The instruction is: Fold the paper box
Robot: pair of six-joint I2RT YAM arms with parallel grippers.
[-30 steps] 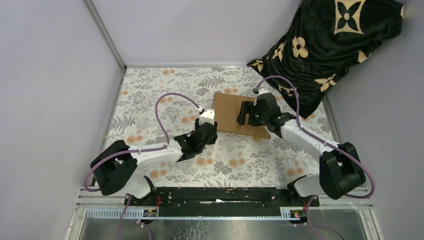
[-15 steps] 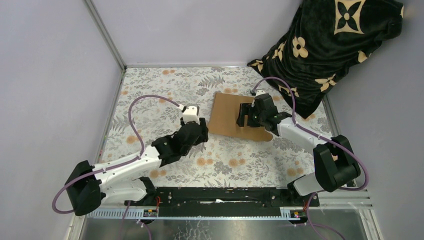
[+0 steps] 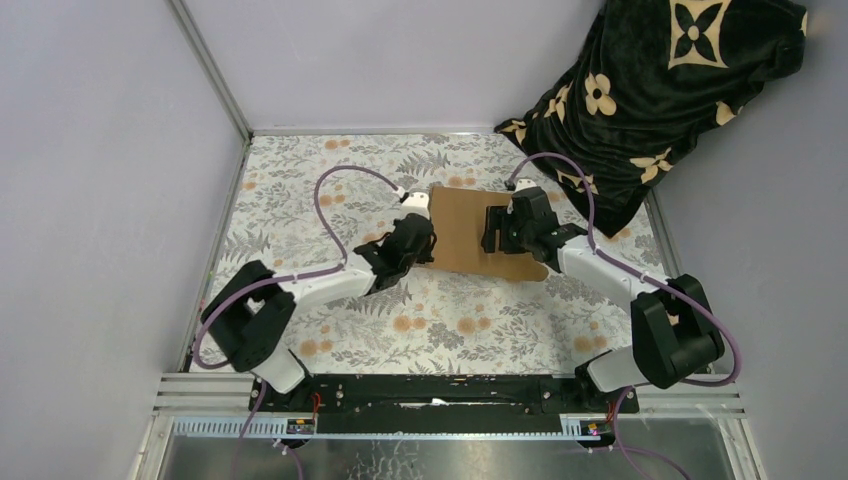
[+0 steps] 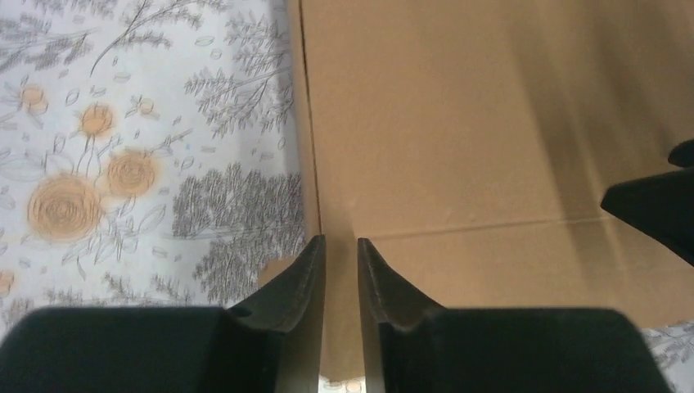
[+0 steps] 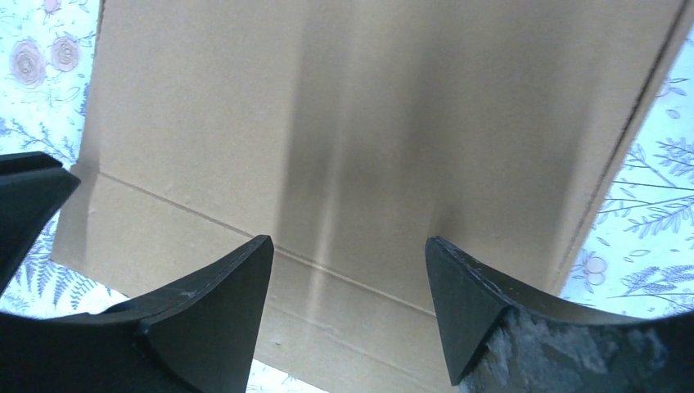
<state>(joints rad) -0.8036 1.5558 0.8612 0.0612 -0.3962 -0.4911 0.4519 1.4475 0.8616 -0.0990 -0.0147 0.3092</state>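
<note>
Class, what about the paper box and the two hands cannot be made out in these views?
Top view: the right hand covers part of the paper box; flaps and slits unseen.
Left wrist view: blurred; whether the left hand pinches the box's edge is unclear.
Right wrist view: the frame cuts off the box's far side.

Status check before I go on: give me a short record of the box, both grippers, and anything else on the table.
paper box: lying flat on the floral table, no flap raised, crease lines visible
left gripper: at the box's left edge, jaws nearly together with a narrow gap in line with that edge; cannot tell whether it grips
right gripper: above the box's right part, jaws wide open, holding nothing
other: black flower-patterned cushion at the far right corner
</note>
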